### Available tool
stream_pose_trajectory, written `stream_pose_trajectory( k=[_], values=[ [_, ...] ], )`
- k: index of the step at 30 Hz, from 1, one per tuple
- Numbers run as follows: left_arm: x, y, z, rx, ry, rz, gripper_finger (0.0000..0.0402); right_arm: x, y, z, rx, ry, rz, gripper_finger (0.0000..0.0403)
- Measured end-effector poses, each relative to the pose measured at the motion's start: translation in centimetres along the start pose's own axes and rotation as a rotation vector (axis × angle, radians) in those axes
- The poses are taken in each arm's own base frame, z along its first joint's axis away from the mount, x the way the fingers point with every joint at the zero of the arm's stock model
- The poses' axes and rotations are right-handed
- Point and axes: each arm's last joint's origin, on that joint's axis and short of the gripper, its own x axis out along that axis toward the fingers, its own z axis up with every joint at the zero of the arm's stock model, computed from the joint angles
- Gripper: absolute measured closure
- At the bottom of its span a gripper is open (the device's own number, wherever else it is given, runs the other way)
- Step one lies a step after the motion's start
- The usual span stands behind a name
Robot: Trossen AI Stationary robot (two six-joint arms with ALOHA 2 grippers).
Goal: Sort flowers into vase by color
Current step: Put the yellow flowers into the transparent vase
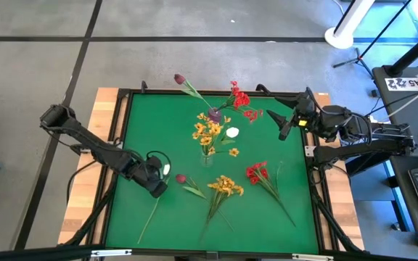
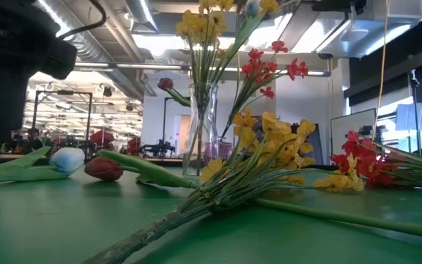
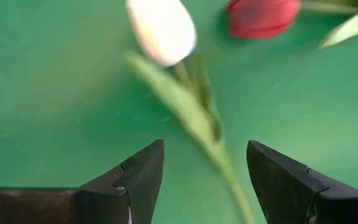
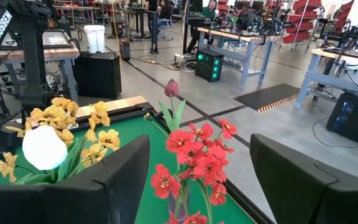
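A white-budded flower point(image 1: 167, 169) lies on the green table, its stem point(image 3: 219, 155) running toward the near edge. My left gripper point(image 1: 158, 177) hovers open just above it, a finger on either side of the stem, just below the bud point(image 3: 161, 28). A maroon bud point(image 3: 263, 15) lies beside it. A glass vase point(image 1: 207, 156) holds yellow blossoms and a white bud point(image 1: 232, 133). Behind it, red blossoms point(image 4: 194, 155) and a maroon tulip point(image 4: 171, 87) stand in a second vase point(image 1: 215, 114). My right gripper point(image 1: 285, 127) is open and empty to their right.
A yellow bunch point(image 1: 226, 186) and a red bunch point(image 1: 256, 172) lie on the table right of my left gripper, stems pointing toward the near edge. The maroon-budded flower point(image 1: 181, 178) lies between. A black frame point(image 1: 122, 130) borders the green table.
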Motion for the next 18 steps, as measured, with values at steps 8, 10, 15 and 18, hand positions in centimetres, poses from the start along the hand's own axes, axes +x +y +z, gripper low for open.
stream_pose_trajectory(
  k=[8,10,15,18],
  values=[
    [-0.6,-1.9,0.7,0.146,-0.131,-0.147,0.0180,0.0,0.2,0.5,0.083,-0.037,0.069,0.0127],
    [-1.1,-2.2,1.1,0.186,-0.170,-0.129,0.0180,-0.4,0.5,1.4,0.110,-0.061,0.252,0.0127],
    [-2.9,-3.7,3.0,0.294,-0.261,-0.158,0.0180,-0.8,1.3,4.5,0.073,-0.124,0.520,0.0127],
    [-3.9,-4.5,4.0,0.348,-0.297,-0.179,0.0180,-0.5,2.0,5.9,0.033,-0.097,0.550,0.0127]
  ],
)
